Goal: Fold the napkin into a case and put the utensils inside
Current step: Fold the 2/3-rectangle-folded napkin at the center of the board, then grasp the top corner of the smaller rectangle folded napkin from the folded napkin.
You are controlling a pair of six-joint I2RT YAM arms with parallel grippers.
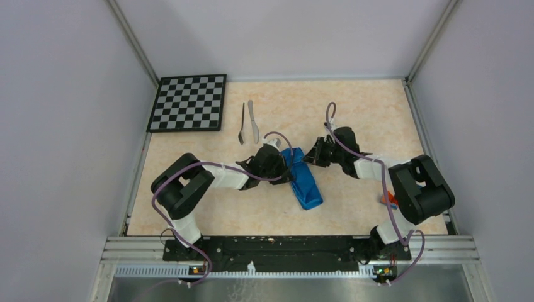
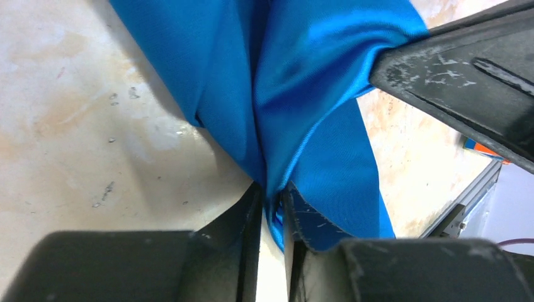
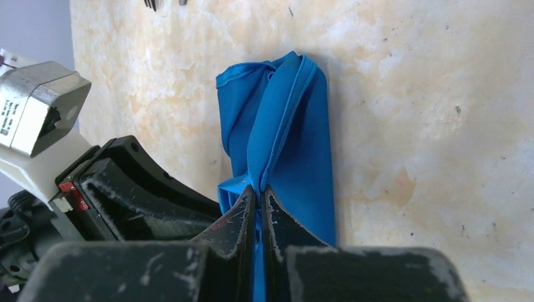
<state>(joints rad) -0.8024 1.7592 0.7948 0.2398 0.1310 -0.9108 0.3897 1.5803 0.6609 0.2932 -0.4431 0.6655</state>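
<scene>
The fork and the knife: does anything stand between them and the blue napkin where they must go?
Yes: the left gripper sits between the fork, the knife and the napkin, closed on the cloth. Nothing else visible lies there. The right gripper pinches the napkin from the opposite side.

Robotics lab cell — plain grey walls point(image 1: 63, 126), checkerboard point(image 1: 189, 102), aluminium rail point(image 1: 126, 246)

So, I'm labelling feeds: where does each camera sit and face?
Top external: above, behind the robot, looking down at the table; left arm and right arm show.
Left wrist: on that arm, facing along the left gripper pinching the napkin.
Right wrist: likewise along the right gripper, shut on the napkin.
Wrist views share the napkin.
</scene>
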